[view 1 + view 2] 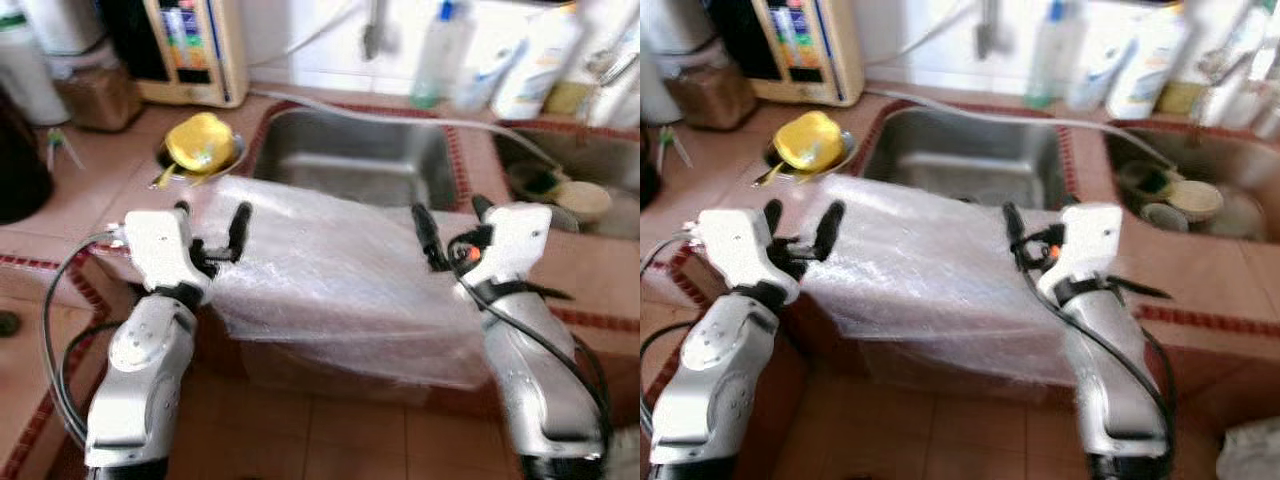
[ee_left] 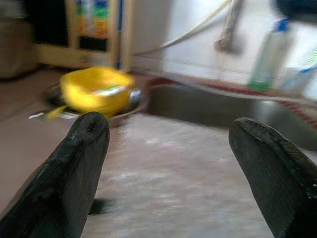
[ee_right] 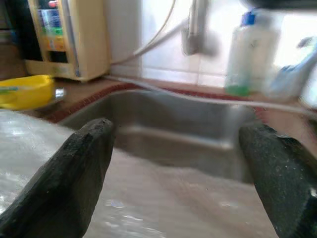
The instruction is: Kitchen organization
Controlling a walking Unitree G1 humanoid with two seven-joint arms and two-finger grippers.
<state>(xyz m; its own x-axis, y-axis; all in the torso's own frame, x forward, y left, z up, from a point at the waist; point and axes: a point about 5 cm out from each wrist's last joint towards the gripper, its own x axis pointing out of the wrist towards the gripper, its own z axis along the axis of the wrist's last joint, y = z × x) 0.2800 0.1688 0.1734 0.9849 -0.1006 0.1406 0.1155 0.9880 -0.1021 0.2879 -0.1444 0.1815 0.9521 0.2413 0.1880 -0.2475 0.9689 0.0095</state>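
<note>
A large sheet of clear plastic wrap [image 1: 330, 275] lies crumpled over the tiled counter's front edge, just in front of the steel sink [image 1: 350, 160]. My left gripper [image 1: 212, 218] is open at the sheet's left end, its fingers [image 2: 74, 168] spread wide over the plastic. At the sheet's right end my right gripper [image 1: 452, 222] is also open, with nothing between its fingers [image 3: 69, 178]. A yellow bowl [image 1: 200, 143] rests in a metal dish beyond the left gripper.
A cream water appliance [image 1: 190, 50] stands at the back left beside jars. Bottles [image 1: 440, 50] line the wall behind the sink. A second basin [image 1: 570, 190] on the right holds dishes. A hose [image 1: 400, 118] runs across the sink.
</note>
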